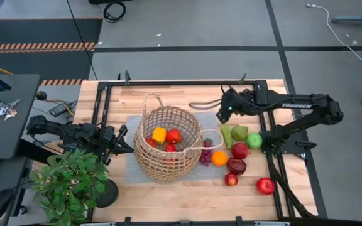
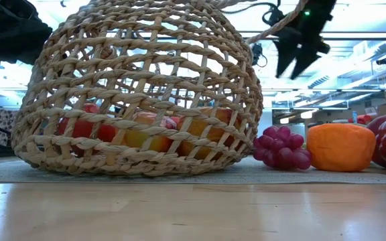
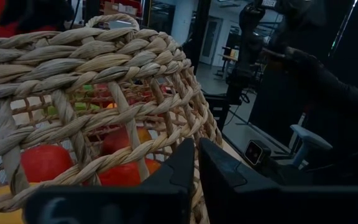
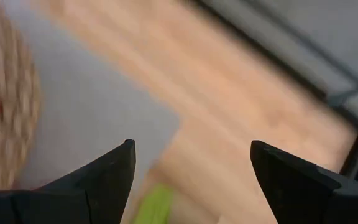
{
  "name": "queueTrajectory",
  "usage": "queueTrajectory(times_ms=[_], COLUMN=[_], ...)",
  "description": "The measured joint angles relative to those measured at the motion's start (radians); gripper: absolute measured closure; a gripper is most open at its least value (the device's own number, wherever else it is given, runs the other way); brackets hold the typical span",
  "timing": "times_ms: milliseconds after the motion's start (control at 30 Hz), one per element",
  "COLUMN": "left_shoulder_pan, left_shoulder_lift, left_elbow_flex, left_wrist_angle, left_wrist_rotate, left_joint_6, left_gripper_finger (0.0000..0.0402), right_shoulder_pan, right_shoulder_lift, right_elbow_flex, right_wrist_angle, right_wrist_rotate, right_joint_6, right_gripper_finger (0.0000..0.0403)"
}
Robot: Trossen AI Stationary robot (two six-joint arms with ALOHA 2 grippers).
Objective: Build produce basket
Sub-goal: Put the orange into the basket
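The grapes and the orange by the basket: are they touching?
Cannot tell. In the low view the grapes seem to meet the orange, but depth is hidden; the high view shows them close, without settling contact.

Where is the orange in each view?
High: the orange lies on the table right of the basket, beside the grapes.
Low: at right, just right of the grapes.
Left wrist: not in it; the basket wall and fruit inside it show.
Right wrist: not in it.
Shared landmark: the basket, which also shows blurred at the right wrist picture's edge.
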Motion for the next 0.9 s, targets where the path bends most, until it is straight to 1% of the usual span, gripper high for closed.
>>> queueTrajectory(times_ms=[67,200,300,367,433,500,733,800,900], left_shoulder_pan=[0.0,0.0,0.0,0.0,0.0,0.0,0.0,0.0,0.0], left_shoulder_lift=[0.0,0.0,0.0,0.0,0.0,0.0,0.0,0.0,0.0], left_elbow_flex=[0.0,0.0,0.0,0.0,0.0,0.0,0.0,0.0,0.0], left_wrist_angle=[0.0,0.0,0.0,0.0,0.0,0.0,0.0,0.0,0.0], left_wrist_rotate=[0.0,0.0,0.0,0.0,0.0,0.0,0.0,0.0,0.0], left_joint_6=[0.0,0.0,0.0,0.0,0.0,0.0,0.0,0.0,0.0], left_gripper_finger=[0.0369,0.0366,0.0369,0.0371,0.0374,0.0373,0.0366,0.0368,0.0372], right_shoulder_pan=[0.022,0.089,0.141,0.177,0.219,0.26,0.357,0.367,0.368], right_shoulder_lift=[0.001,0.001,0.001,0.001,0.001,0.001,0.001,0.001,0.001], right_elbow_flex=[-0.02,-0.091,-0.155,-0.197,-0.237,-0.274,-0.353,-0.383,-0.423], right_wrist_angle=[-0.048,-0.067,-0.067,-0.073,-0.068,-0.068,-0.048,-0.036,-0.017], right_wrist_rotate=[-0.059,-0.144,-0.193,-0.204,-0.191,-0.153,0.033,0.046,0.028], right_joint_6=[0.043,0.126,0.217,0.283,0.324,0.351,0.416,0.457,0.466], right_gripper_finger=[0.0083,0.0083,0.0083,0.0083,0.0081,0.0075,0.0037,0.0025,0.0015])
